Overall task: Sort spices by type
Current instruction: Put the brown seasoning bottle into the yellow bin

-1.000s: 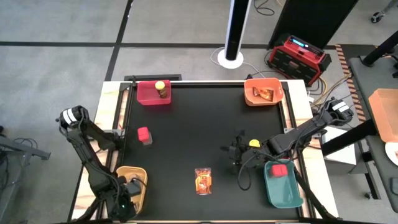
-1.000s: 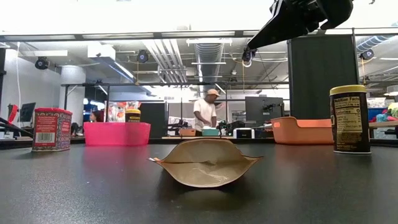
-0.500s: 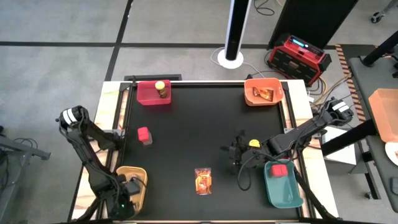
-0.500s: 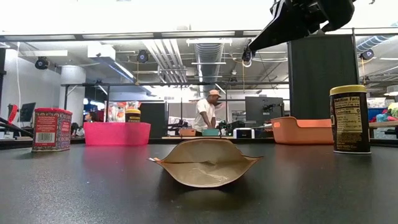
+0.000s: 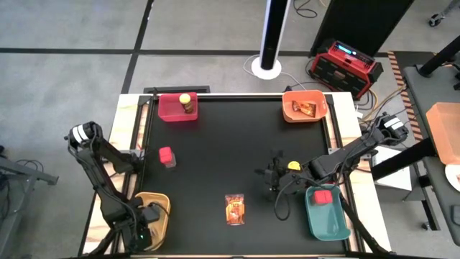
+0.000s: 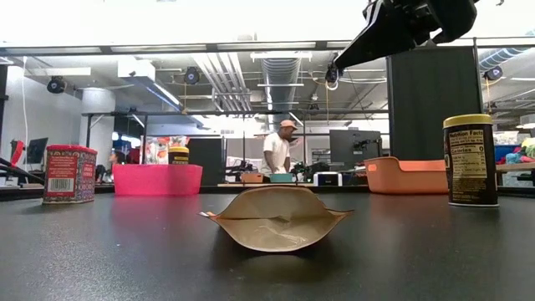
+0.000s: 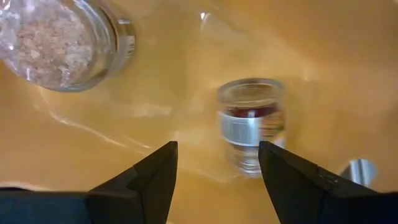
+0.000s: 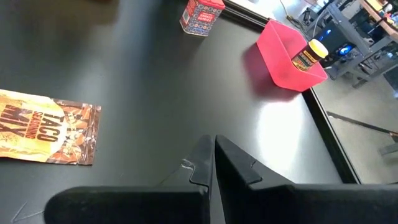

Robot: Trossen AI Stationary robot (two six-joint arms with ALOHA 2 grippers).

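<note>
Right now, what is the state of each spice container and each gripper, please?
left gripper: open, over yellow bin
right gripper: shut, empty
taco packet: flat on table
red tin: upright on table
yellow-lidded jar: upright beside right arm
small glass jars: inside yellow bin

I note a matt black table (image 5: pixel 215 158) with pale wooden edging. The yellow bin (image 7: pixel 186 56) reads as glossy, smooth plastic. In it, two small jars (image 7: pixel 251 127) look like clear glass, one with a bright metal band. The packet (image 6: pixel 276 219) shows dull brown paper from behind and a glossy printed face (image 8: pixel 43 134). The red tin (image 6: pixel 68 174) appears printed metal.
</note>
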